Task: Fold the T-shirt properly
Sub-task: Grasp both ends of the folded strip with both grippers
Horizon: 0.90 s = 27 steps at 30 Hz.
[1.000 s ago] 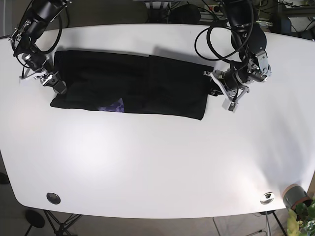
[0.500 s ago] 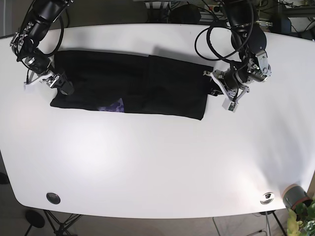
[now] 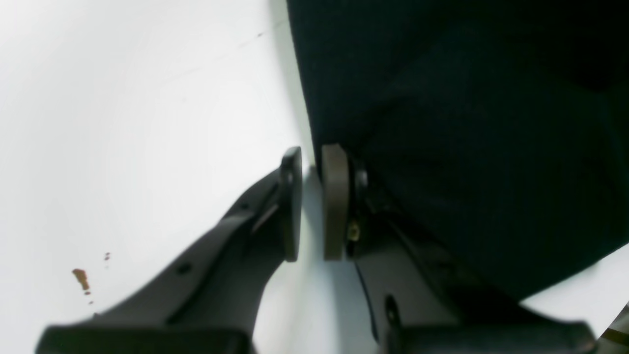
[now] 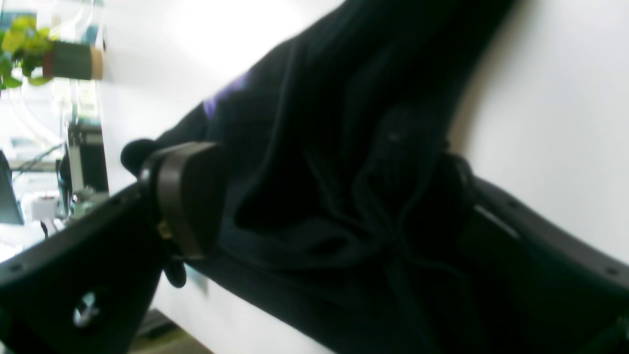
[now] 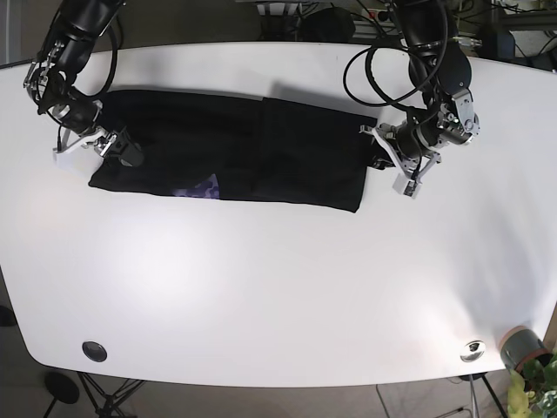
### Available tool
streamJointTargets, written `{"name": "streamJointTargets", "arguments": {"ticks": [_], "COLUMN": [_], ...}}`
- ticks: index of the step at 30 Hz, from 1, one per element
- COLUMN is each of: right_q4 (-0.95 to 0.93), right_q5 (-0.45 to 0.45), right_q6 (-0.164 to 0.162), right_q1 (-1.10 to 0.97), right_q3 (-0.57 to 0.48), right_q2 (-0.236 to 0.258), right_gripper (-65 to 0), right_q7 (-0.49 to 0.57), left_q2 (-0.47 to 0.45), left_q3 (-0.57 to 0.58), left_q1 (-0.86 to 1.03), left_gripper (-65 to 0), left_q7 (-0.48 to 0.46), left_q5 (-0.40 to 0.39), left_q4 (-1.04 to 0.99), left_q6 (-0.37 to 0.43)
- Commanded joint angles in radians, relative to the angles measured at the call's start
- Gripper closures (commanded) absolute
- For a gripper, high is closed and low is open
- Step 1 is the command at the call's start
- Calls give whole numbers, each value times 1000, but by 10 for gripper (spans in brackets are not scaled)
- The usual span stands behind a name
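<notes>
The black T-shirt [image 5: 261,148] lies flat in a long folded band across the far half of the white table [image 5: 278,287], with a purple print [image 5: 204,187] at its front edge. My right gripper [image 5: 117,150] is at the shirt's left end. In the right wrist view it [image 4: 339,211] is open wide, with bunched black cloth [image 4: 319,123] between the jaws. My left gripper [image 5: 392,164] is at the shirt's right end. In the left wrist view it [image 3: 312,201] is almost closed and empty, on the table beside the shirt's edge [image 3: 467,123].
A potted plant [image 5: 525,348] stands at the front right corner. Two round metal fittings [image 5: 94,351] [image 5: 472,350] sit near the front edge. Small brown specks [image 3: 81,279] mark the table near the left gripper.
My right gripper has moved right, from the shirt's left edge further over its left end. The left arm has barely moved.
</notes>
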Motion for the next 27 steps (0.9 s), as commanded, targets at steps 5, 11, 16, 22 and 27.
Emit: {"name": "streamJointTargets", "arguments": {"ticks": [5,11,16,22,27], "right_q4": [24,24,24,25,88], "right_q5": [-19,-62,-62,-64,-65], "right_q6": [1,2,2,2,-1], "right_q1": [2,1,-2,-1,-5], "right_q3": [3,7,1,1,4], "right_q2": [-14,-15,-15,-6,-6], "right_gripper": [-537,-417,-132,-35,-24], "right_q7": [14,16,45,55,55], "left_q2": [-23,-26,-26,-23,-20], "left_q3": [-2,-5,-5,-1,-1], "left_q1": [-8,-8,-8,-8,-8], "left_gripper": [-56,-56,-56,-56,-56], "left_q7": [0,0,0,0,0], "left_q5": [-7,-7,-7,-7,-5], "left_q4": [12,12,12,10,9], "left_q6": [-4,-4,-4,-4,-4]}}
